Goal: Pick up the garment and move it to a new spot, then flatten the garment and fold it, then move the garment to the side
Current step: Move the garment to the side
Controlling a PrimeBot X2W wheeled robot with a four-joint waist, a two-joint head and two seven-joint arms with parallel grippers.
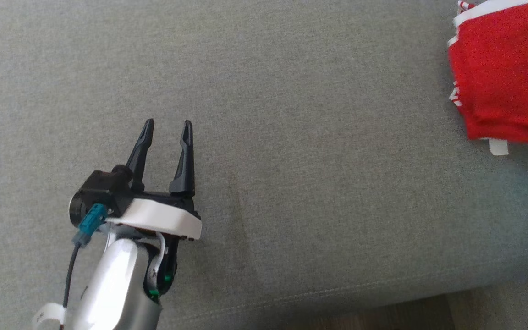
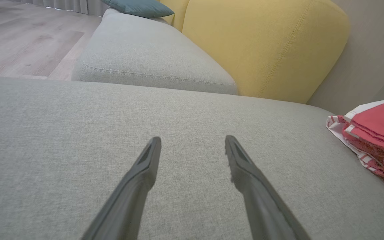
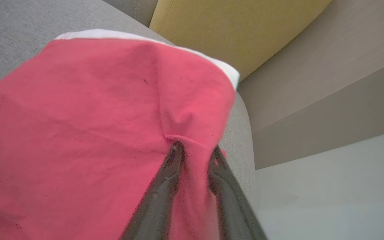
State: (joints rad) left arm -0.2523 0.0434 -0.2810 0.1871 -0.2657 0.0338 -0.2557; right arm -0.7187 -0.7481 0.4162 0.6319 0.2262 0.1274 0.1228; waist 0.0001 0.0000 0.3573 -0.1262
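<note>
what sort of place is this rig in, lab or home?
Probably a living room, in a home or a mock-up of one: a grey sofa seat, a yellow back cushion with a teal pillow beyond it, and a wood floor.

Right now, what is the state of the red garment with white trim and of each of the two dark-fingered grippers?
red garment with white trim: folded in layers, lying on the grey fabric sofa seat.
left gripper: open, empty, over bare seat.
right gripper: fingers close together, a fold of the garment between them; whether it grips cannot be told.
</note>
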